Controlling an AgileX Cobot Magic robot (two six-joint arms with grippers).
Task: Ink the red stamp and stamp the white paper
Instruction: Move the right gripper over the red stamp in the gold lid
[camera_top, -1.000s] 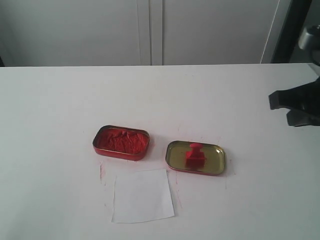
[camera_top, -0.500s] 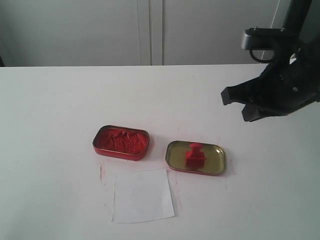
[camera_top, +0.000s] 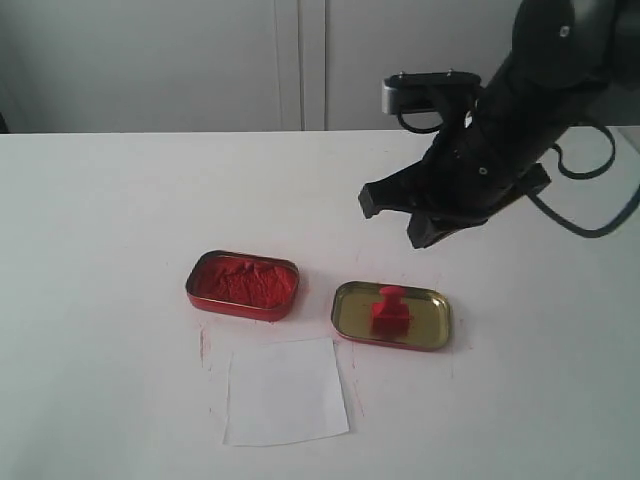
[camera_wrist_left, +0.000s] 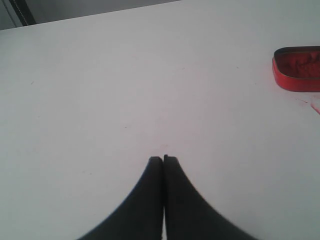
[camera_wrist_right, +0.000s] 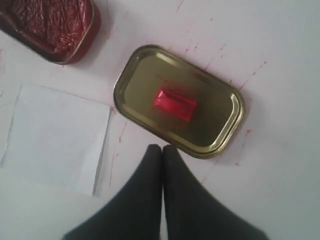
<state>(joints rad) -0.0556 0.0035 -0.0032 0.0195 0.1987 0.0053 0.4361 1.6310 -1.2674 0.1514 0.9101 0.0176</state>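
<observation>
The red stamp (camera_top: 389, 311) stands knob up inside the gold tin lid (camera_top: 432, 318), right of the red ink tin (camera_top: 242, 283). In front of the two tins lies the white paper (camera_top: 285, 390). My right gripper (camera_top: 395, 217) hovers above and behind the lid, empty. Its wrist view looks down on the red stamp (camera_wrist_right: 174, 104) in the gold lid (camera_wrist_right: 226, 131), with the right gripper (camera_wrist_right: 162, 148) shut just outside the lid's rim and the white paper (camera_wrist_right: 55, 135) beside it. My left gripper (camera_wrist_left: 163, 159) is shut over bare table, far from the ink tin (camera_wrist_left: 299, 67).
Red smears mark the white tabletop (camera_top: 120, 200) around the tins and beside the paper. White cabinet doors (camera_top: 300, 60) stand behind the table's far edge. The left arm does not show in the exterior view.
My right arm has swung in from the right edge toward the middle and now hangs above the gold lid. The stamp, tins and paper have stayed put.
</observation>
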